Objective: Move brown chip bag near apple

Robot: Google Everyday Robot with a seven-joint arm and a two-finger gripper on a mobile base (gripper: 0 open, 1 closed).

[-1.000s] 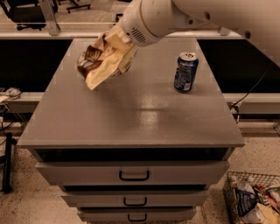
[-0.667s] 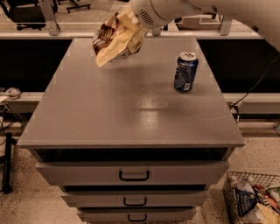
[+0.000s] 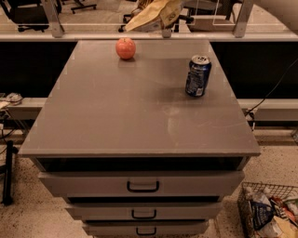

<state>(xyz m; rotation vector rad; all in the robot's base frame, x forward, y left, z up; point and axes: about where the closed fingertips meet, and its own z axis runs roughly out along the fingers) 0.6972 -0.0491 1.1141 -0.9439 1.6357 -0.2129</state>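
The brown chip bag (image 3: 154, 14), pale yellow and crinkly, hangs in the air at the top edge of the camera view, above the table's far edge; its upper part is cut off. The apple (image 3: 125, 48), small, round and reddish-orange, sits on the grey table top (image 3: 139, 116) near the far edge, left of centre, a little below and left of the bag. My gripper is beyond the top edge of the view and does not show; only a piece of the white arm (image 3: 279, 8) shows at the top right corner.
A blue soda can (image 3: 198, 76) stands upright on the right side of the table. The table is a cabinet with drawers (image 3: 142, 185) in front. A wire basket of packets (image 3: 269, 211) stands on the floor at bottom right. A rail (image 3: 93, 36) runs behind the table.
The arm has risen and carried the bag up and to the right, mostly out of the top of the view. The apple, hidden before, now shows on the table.
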